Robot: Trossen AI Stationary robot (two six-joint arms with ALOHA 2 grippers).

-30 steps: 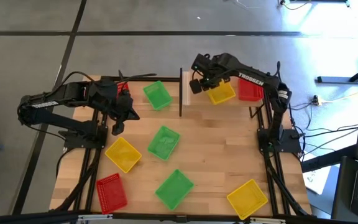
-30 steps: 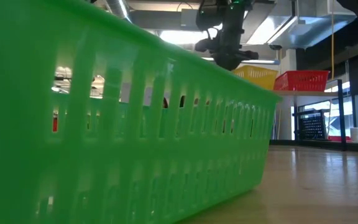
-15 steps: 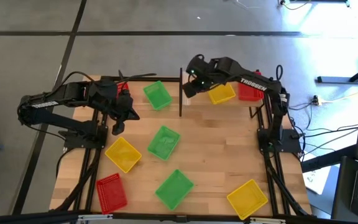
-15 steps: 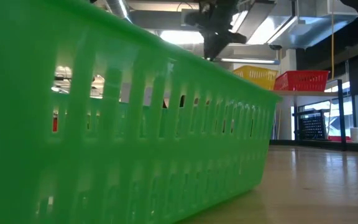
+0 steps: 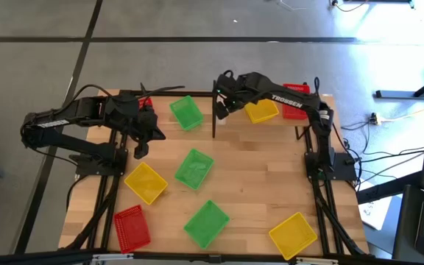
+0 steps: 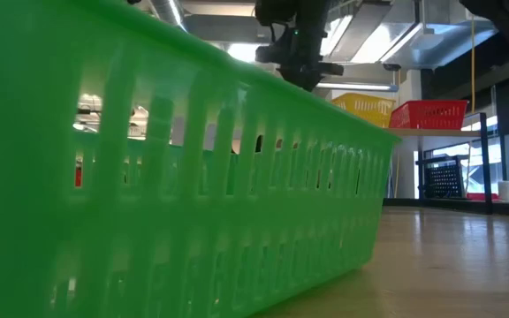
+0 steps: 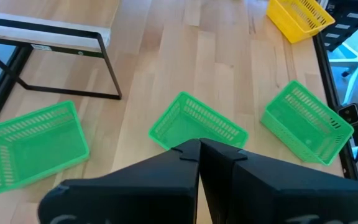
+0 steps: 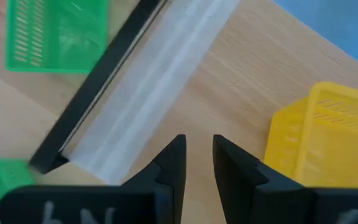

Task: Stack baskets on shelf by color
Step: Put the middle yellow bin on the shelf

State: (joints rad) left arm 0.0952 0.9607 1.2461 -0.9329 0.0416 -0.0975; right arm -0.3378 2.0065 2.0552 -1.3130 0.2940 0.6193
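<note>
The shelf [image 5: 235,118] is a pale board at the table's far edge with a dark post [image 5: 213,118] at its left end. A yellow basket [image 5: 263,111] and a red basket [image 5: 296,110] stand on it side by side. My right gripper [image 5: 219,110] hovers open and empty over the shelf's left end [image 8: 148,87], left of the yellow basket [image 8: 319,140]. Green baskets [image 5: 186,112] [image 5: 193,168] [image 5: 207,223], yellow ones [image 5: 146,182] [image 5: 293,234] and a red one [image 5: 132,227] rest on the tabletop. My left gripper [image 5: 138,151] waits shut [image 7: 199,144] at the left.
A green basket [image 6: 175,177] fills the low view's foreground. Another red basket [image 5: 146,102] shows behind my left arm. Bare tabletop [image 5: 271,177] lies between the middle baskets and the right arm's base. The shelf stands on dark legs [image 7: 114,74].
My right gripper has gone toward the table's left edge along the shelf, away from the yellow basket and up to the post end, rolling somewhat as it went. Its fingers stay apart with nothing between them. The baskets have not moved.
</note>
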